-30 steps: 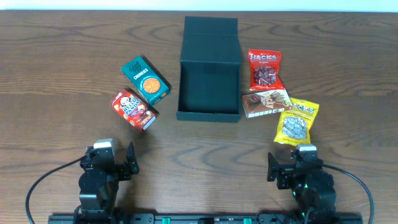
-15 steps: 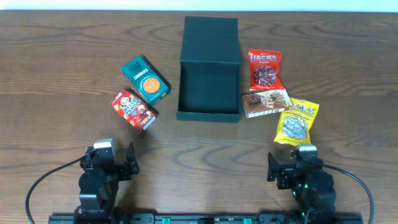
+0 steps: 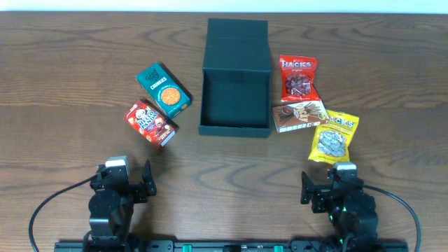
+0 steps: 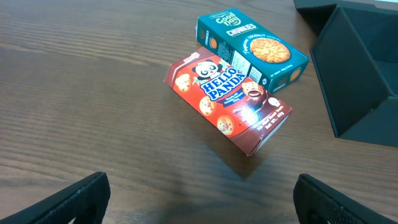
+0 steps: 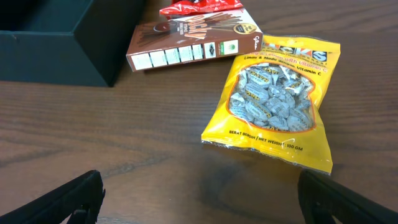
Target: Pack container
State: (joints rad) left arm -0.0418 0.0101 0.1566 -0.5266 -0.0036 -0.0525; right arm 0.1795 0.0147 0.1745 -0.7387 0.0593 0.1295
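Note:
The dark teal-green container (image 3: 235, 78) sits open at the table's middle back, its lid flapped back; its inside looks empty. It also shows in the left wrist view (image 4: 364, 74) and the right wrist view (image 5: 56, 37). Left of it lie a teal Chunkies carton (image 3: 163, 89) (image 4: 252, 45) and a red Hello Panda box (image 3: 150, 123) (image 4: 228, 101). Right of it lie a red Hacks bag (image 3: 298, 78), a brown biscuit-stick box (image 3: 299, 115) (image 5: 193, 38) and a yellow Hacks bag (image 3: 334, 136) (image 5: 278, 101). My left gripper (image 3: 126, 183) (image 4: 199, 202) and right gripper (image 3: 334, 187) (image 5: 199, 199) are open and empty near the front edge.
The wooden table (image 3: 70, 84) holds only these items. Black cables curve outward from both grippers toward the front edge (image 3: 49, 203).

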